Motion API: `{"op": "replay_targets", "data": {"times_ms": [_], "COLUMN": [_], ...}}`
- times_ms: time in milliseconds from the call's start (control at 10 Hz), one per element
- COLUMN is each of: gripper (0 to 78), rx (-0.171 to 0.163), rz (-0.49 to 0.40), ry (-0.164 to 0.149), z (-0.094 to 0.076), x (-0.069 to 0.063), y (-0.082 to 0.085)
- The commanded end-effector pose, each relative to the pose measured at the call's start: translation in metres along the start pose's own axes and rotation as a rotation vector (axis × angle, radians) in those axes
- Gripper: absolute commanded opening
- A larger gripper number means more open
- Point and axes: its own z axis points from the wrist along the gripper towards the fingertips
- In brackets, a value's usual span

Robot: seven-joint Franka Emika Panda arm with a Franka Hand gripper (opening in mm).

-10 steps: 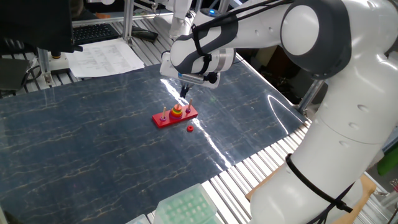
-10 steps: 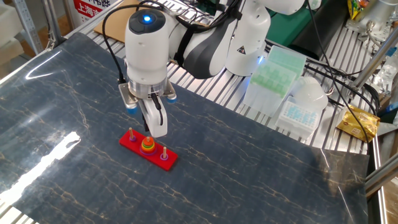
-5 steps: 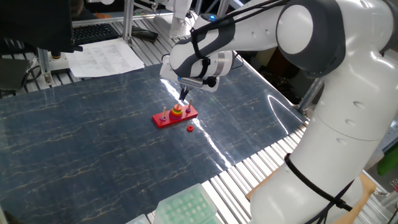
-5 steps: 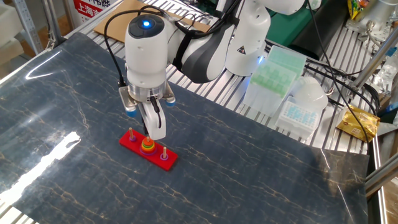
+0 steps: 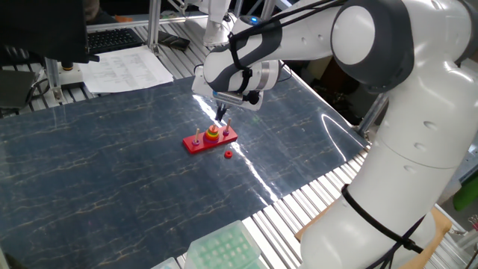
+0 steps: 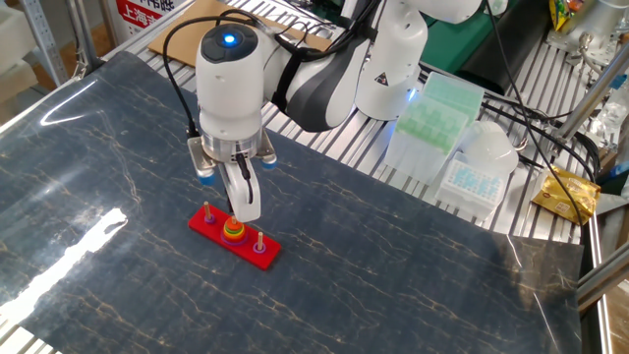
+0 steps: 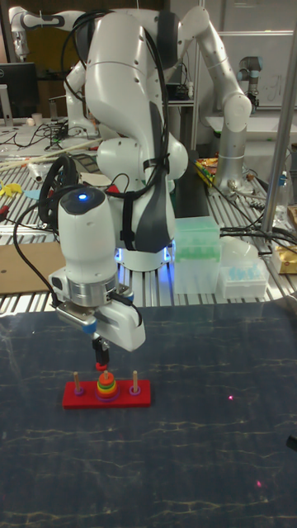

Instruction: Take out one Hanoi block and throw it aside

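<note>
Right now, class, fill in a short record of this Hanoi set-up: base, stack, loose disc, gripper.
base: red three-peg base on the dark table
stack: coloured discs on the middle peg, reddish-orange Hanoi block on top
loose disc: small red disc on the table beside the base
gripper: gripper just above the stack; whether open or shut is unclear

A dark marbled surface (image 6: 413,256) gleams with glare patches, edged by a slatted metal frame (image 6: 550,187). On the far side lie printed papers (image 5: 127,69) and a flat cardboard sheet (image 6: 192,22); green-tinted plastic racks (image 6: 432,113) sit to the right.
</note>
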Motion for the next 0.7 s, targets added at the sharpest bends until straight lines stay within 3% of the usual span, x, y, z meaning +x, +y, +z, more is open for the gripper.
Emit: {"op": "replay_targets", "data": {"times_ms": [100, 700], "gripper": [0.0, 0.0], "rx": [-0.004, 0.001], "rz": [0.002, -0.004], "ry": [0.016, 0.021], "z": [-0.0012, 0.0054], "x": [-0.0011, -0.0012], "y": [0.0002, 0.0025]}}
